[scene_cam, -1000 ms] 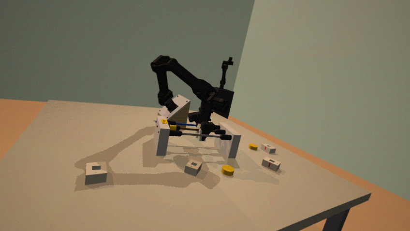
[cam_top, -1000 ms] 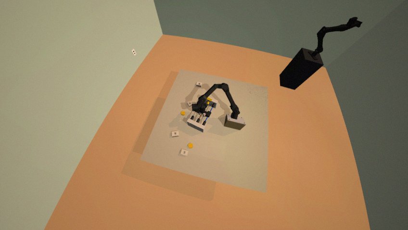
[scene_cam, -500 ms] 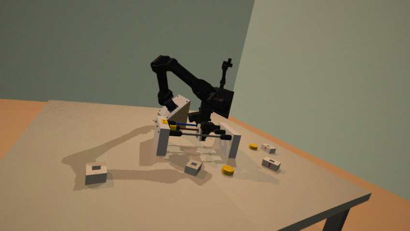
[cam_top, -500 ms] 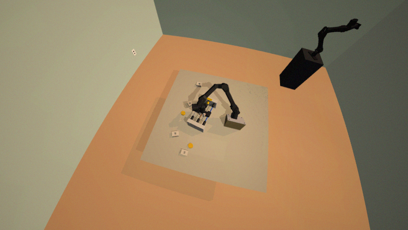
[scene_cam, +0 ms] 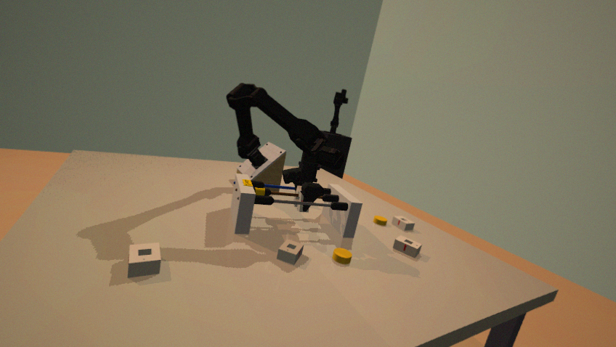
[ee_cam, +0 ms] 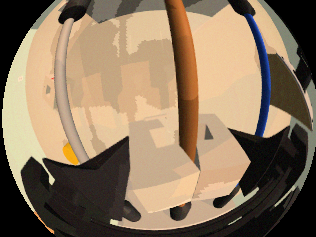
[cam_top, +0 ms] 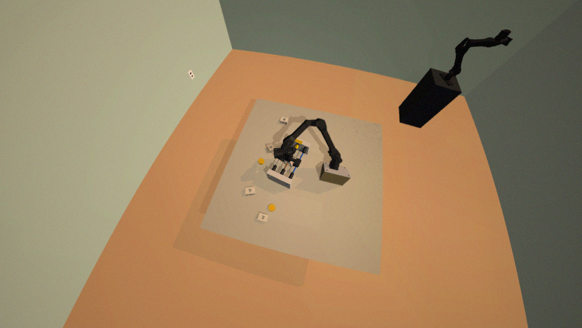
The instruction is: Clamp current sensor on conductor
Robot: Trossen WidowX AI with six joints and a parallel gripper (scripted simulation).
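Observation:
My gripper (scene_cam: 306,205) (ee_cam: 175,135) is shut on the pale split-core sensor (scene_cam: 300,205) (ee_cam: 161,174), a finger on each outer side. The sensor sits around the brown middle conductor (scene_cam: 282,194) (ee_cam: 186,74), which passes between its two halves. The grey conductor (ee_cam: 61,84) and the blue conductor (ee_cam: 265,74) (scene_cam: 280,186) run either side. A yellow label (scene_cam: 247,182) (cam_top: 298,141) is on one end block, and a yellow sleeve (scene_cam: 260,192) is on the middle conductor beside it; the lettering is too small to read. The sensor's arrow and latch cannot be made out.
End blocks (scene_cam: 243,215) (scene_cam: 354,219) hold the conductors above the table. Several loose white blocks with square holes (scene_cam: 144,265) (scene_cam: 290,253) (scene_cam: 406,247) and two yellow discs (scene_cam: 341,255) (scene_cam: 380,221) lie around them. The arm's wedge base (cam_top: 333,175) stands to one side.

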